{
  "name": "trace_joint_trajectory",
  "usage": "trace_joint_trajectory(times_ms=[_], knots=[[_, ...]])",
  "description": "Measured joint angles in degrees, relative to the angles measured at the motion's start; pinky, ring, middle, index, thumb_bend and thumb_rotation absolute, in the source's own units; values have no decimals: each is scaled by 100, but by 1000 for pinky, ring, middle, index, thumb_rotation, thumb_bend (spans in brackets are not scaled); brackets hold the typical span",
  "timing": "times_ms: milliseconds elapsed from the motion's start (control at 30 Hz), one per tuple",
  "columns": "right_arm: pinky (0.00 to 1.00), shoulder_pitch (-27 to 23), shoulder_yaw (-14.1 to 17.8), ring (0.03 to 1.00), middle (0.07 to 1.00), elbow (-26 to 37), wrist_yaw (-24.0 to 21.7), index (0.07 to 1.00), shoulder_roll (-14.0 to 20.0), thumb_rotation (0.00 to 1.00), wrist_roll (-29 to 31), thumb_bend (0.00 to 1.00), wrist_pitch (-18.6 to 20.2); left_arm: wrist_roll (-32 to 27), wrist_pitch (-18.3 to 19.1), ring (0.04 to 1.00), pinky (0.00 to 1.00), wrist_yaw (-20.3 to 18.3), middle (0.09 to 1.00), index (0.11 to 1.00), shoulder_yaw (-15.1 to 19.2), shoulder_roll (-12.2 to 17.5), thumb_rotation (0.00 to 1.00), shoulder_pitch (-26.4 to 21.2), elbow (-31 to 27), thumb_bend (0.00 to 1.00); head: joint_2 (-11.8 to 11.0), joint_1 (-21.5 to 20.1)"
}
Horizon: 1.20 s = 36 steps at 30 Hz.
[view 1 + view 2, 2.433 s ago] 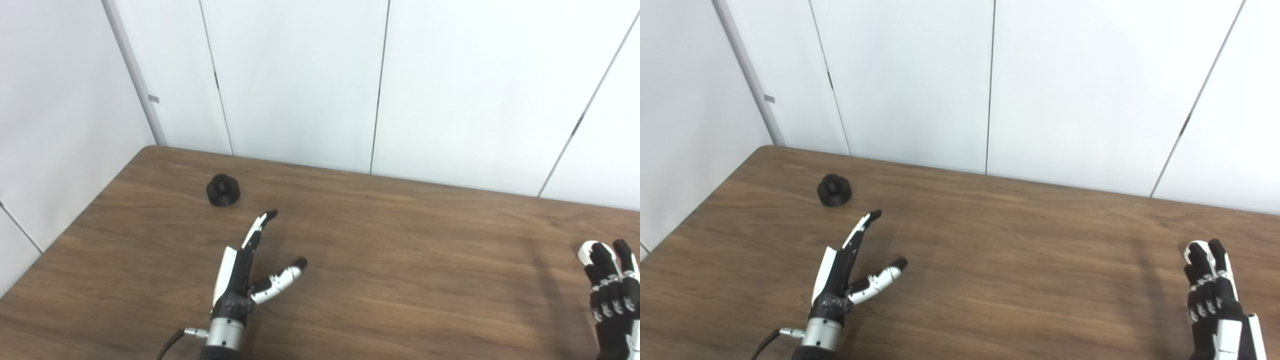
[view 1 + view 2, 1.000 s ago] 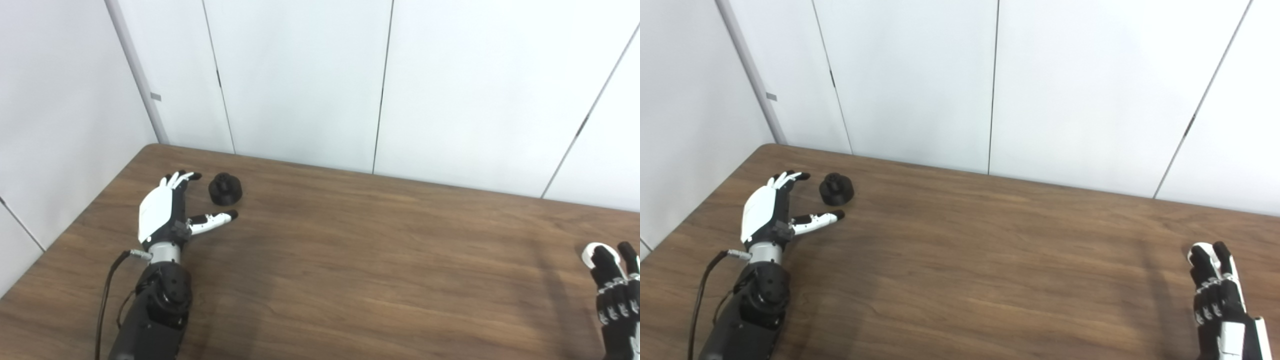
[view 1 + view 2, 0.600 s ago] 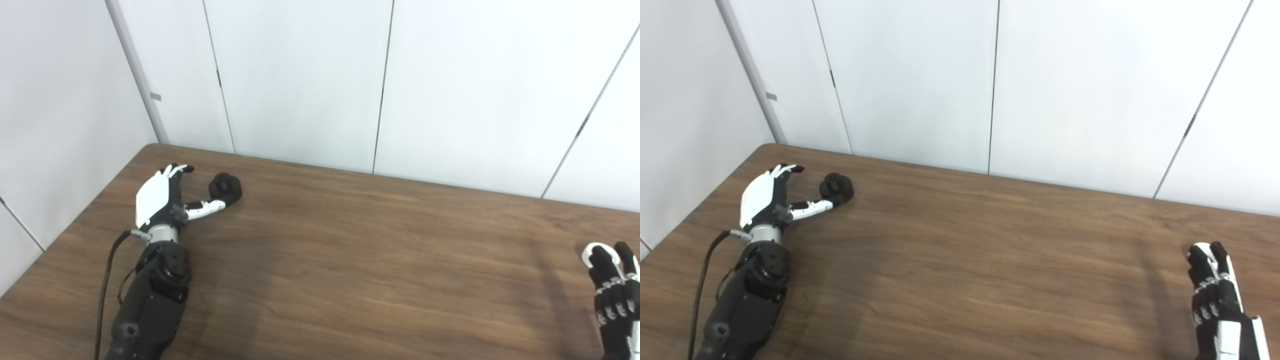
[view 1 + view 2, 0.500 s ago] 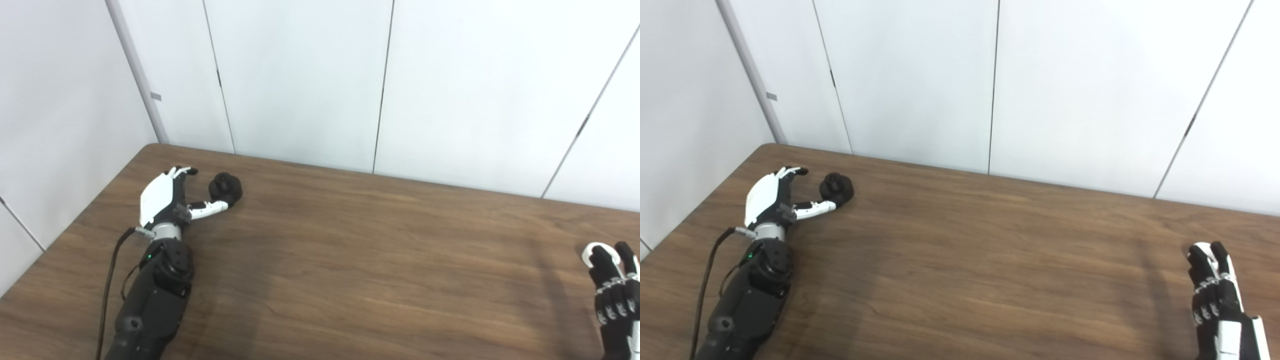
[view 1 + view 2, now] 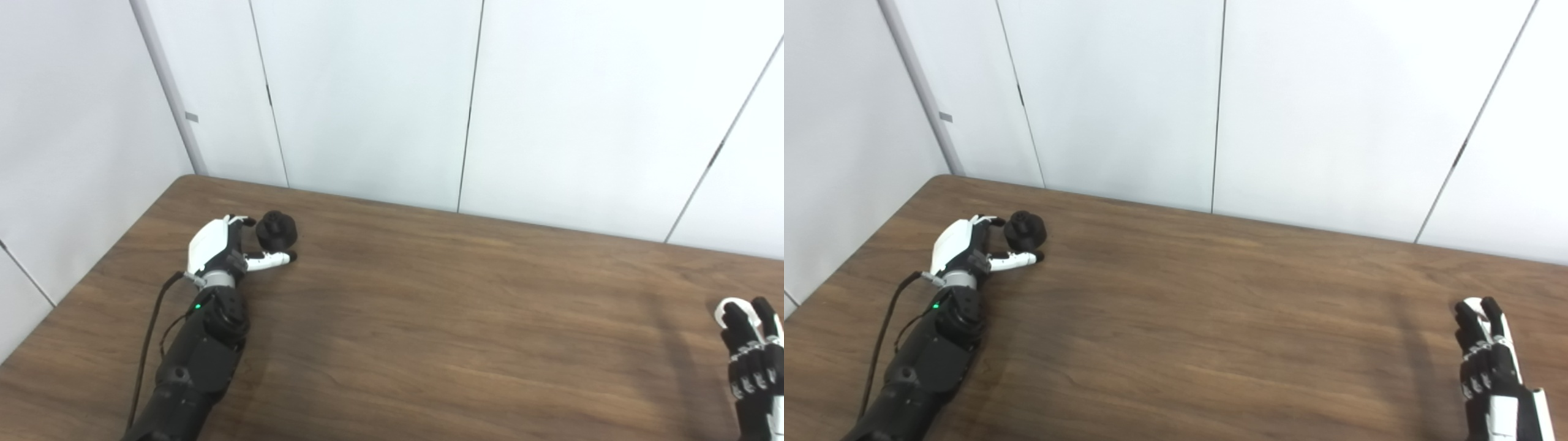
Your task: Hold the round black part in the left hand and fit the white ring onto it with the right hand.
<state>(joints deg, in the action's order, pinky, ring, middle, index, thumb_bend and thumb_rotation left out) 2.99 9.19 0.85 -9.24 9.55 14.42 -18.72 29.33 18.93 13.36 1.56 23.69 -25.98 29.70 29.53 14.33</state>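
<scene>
My right hand [image 5: 750, 361] is waiting nearest me, fingers curling around the white ring [image 5: 729, 307]. Farther off, my left hand [image 5: 220, 251] is cupping the round black part [image 5: 277, 230] on the surface [image 5: 465, 318]; fingers apart, part lying just right of them, upright.

Two head cams side by side, looking down and forward over the wooden table [image 5: 465, 318] toward the white wall panels [image 5: 367, 98]. Wide, not close. Right eye sits slightly to the right, so everything lands a bit further left in it. Both cover the same tabletop, far left corner, arms entering from bottom edge.
</scene>
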Motion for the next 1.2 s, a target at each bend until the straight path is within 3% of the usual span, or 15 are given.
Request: trace_joint_trajectory(times_ms=[267,700,867,1200], knots=[[1000,30,4,957,919,33,4,960,2,926,-9,577,6,3,-175,1000,1000,64,969,820,-277,92,346,-202,379,980,9,-18],[1000,74,7,937,923,90,4,959,0,906,-10,570,0,-20,-210,1000,1000,127,954,790,-353,110,307,-265,430,957,35,-44],[1000,74,7,929,922,91,4,959,0,914,0,577,6,-20,-210,1000,1000,190,953,754,-377,111,298,-265,430,939,53,-18],[1000,76,6,944,923,98,1,969,0,922,6,578,13,-17,-212,1000,1000,404,915,640,-382,110,178,-281,501,891,70,35]])
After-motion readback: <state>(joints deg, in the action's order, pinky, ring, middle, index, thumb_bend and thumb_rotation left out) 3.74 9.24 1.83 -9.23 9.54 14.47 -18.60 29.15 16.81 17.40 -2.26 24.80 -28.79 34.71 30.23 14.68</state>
